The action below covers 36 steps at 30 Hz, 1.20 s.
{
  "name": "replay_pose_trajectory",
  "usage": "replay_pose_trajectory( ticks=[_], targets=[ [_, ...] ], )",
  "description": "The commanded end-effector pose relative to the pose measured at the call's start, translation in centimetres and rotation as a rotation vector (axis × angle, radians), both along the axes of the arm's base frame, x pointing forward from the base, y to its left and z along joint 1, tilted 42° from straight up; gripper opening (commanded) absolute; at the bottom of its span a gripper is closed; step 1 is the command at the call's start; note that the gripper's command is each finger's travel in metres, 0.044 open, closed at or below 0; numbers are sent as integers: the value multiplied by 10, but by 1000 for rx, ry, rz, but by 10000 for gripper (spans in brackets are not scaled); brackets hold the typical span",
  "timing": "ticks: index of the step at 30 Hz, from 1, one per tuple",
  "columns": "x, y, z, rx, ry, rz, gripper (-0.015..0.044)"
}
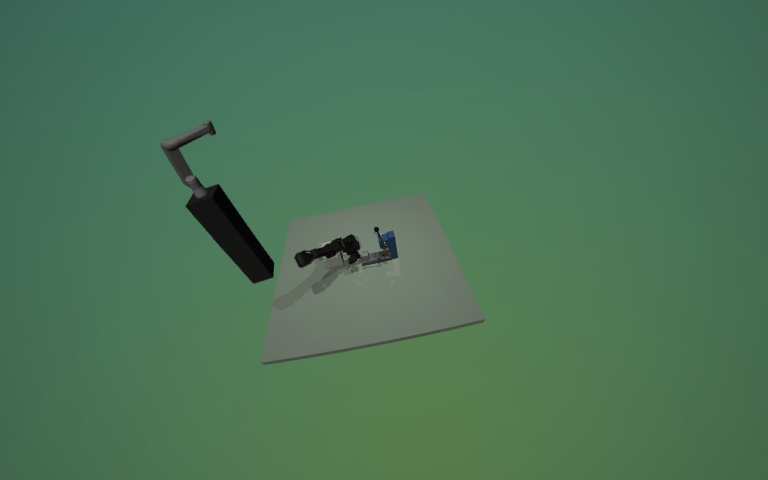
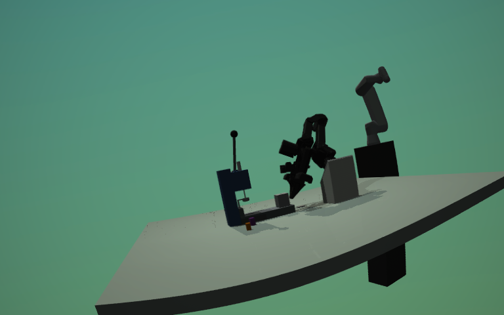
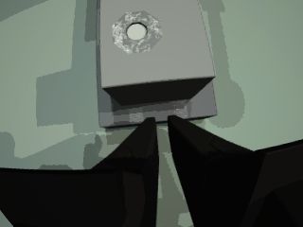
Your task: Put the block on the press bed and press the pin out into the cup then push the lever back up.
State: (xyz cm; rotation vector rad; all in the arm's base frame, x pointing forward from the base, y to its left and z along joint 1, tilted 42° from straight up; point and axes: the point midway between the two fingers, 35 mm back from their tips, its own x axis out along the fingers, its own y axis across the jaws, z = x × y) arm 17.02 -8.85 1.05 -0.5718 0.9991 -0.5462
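Block [image 2: 281, 200] [image 3: 156, 61]: on the bed [image 2: 269, 214] [image 3: 208, 101], at its end away from the worktop's [image 1: 362, 316] [image 2: 222, 260] far-right edge, short of the punch [image 2: 245, 194]. Gripper [image 2: 292, 197] [image 3: 162, 125]: nearly closed, empty, behind block. Step: seating, apparently; next, a straight push punchward.

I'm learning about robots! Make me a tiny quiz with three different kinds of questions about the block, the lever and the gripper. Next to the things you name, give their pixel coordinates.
1. True or false: the lever [image 2: 234, 152] [image 1: 379, 234] of the blue press [image 2: 224, 197] [image 1: 392, 244] stands up.
2. Pick one: where is the gray block [image 2: 282, 200] [image 3: 158, 59]?
A) between the gripper's fingers
B) on the rail [image 2: 271, 214] [image 3: 206, 101], at the end away from the blue press
C) right under the punch [image 2: 245, 199]
3. Fill in the blank: the gripper [image 2: 292, 197] [image 3: 162, 125] is holding ____.

Key: 1. true; 2. B; 3. nothing
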Motion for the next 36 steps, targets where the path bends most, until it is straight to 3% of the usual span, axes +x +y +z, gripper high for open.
replay_pose_trajectory(
  ticks=[1, 36],
  targets=[
    [4, -2, -1, 0, 3, 4, 30],
    [52, -13, -1, -19, -84, 83, 30]
  ],
)
